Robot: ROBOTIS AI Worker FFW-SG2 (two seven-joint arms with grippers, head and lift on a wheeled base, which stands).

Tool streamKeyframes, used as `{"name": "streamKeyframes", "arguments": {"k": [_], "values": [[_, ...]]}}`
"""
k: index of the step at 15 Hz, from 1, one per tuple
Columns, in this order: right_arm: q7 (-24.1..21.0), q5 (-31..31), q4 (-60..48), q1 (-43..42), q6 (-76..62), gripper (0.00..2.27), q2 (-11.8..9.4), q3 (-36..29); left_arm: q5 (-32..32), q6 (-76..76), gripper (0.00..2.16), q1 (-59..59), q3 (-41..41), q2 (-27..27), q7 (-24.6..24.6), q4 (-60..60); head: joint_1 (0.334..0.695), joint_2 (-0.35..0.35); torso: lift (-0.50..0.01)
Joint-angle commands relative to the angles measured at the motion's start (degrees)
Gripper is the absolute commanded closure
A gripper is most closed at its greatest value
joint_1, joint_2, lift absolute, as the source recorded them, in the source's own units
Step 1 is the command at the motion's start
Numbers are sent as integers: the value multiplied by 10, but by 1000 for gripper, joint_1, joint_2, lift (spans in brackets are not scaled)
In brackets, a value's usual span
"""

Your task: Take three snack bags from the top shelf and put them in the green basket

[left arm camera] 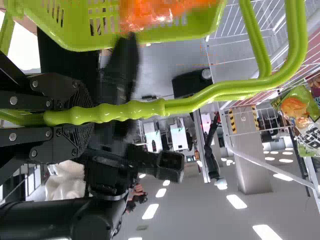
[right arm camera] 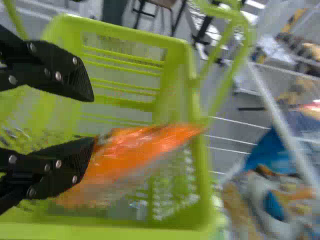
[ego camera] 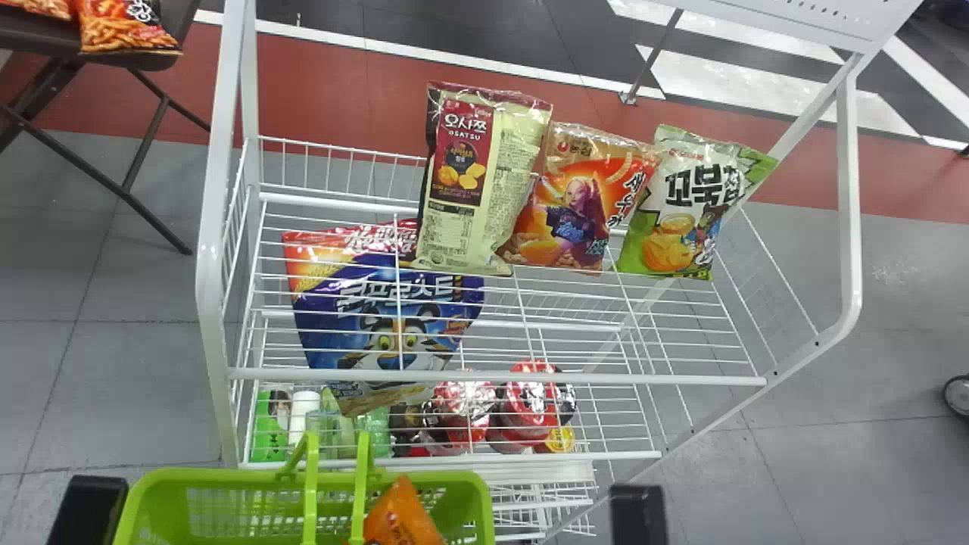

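The green basket (ego camera: 484,478) is at the bottom left in the head view, its handles raised, with an orange snack bag (ego camera: 403,515) inside. On the top shelf stand a cream-and-maroon bag (ego camera: 484,182), an orange-red bag (ego camera: 579,200) and a green-and-white bag (ego camera: 681,204), side by side. In the left wrist view my left gripper (left arm camera: 91,114) is shut around the green basket handle (left arm camera: 135,109). Over the basket (right arm camera: 172,50) in the right wrist view, my right gripper (right arm camera: 93,120) stands open; the orange bag (right arm camera: 137,150) lies just beyond its fingers, close by the lower one.
A blue cereal bag (ego camera: 386,318) stands on the shelf below, with red cups (ego camera: 530,405) lower down. The white rack frame (ego camera: 492,376) rises just beyond the basket. A dark table (ego camera: 45,38) with more snack bags stands at the far left.
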Motion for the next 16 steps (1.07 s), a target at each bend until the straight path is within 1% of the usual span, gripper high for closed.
{"name": "streamKeyframes", "arguments": {"k": [1, 3, 4, 6, 7, 11, 12, 14, 16], "values": [[-1, 2, 19, 2, -163, 46, 1, -13, 0, 2, 1544, 0, -2, 0, 0, 0, 695, -350, -28], [-13, 14, 48, -4, -360, 49, 1, -10, -2, 2, 1544, 0, -6, -1, 2, 1, 695, -350, -28], [-26, 18, 60, -13, -420, 53, 1, -9, -2, 2, 1544, 0, -7, 0, 4, 1, 695, -350, -28], [-68, 41, 87, -48, -527, 66, 1, -5, -4, 2, 1544, -1, -7, 0, 6, 2, 695, -350, -28], [-86, 64, 104, -81, -544, 80, 1, -5, -4, 2, 1544, -2, -8, -1, 7, 4, 695, -350, -28], [-155, 124, 188, -220, -544, 83, 1, -5, -7, 2, 1544, -13, -14, -1, 11, 13, 695, -350, -28], [-163, 143, 219, -257, -544, 53, 1, -6, -7, 2, 1544, -17, -17, 0, 11, 19, 695, -350, -28], [-176, 160, 279, -321, -539, 53, 1, -13, -7, 2, 1544, -20, -19, 0, 12, 21, 695, -350, -28], [-177, 172, 335, -375, -518, 76, 1, -28, -7, 2, 1544, -24, -19, 2, 11, 21, 695, -350, -28]]}}
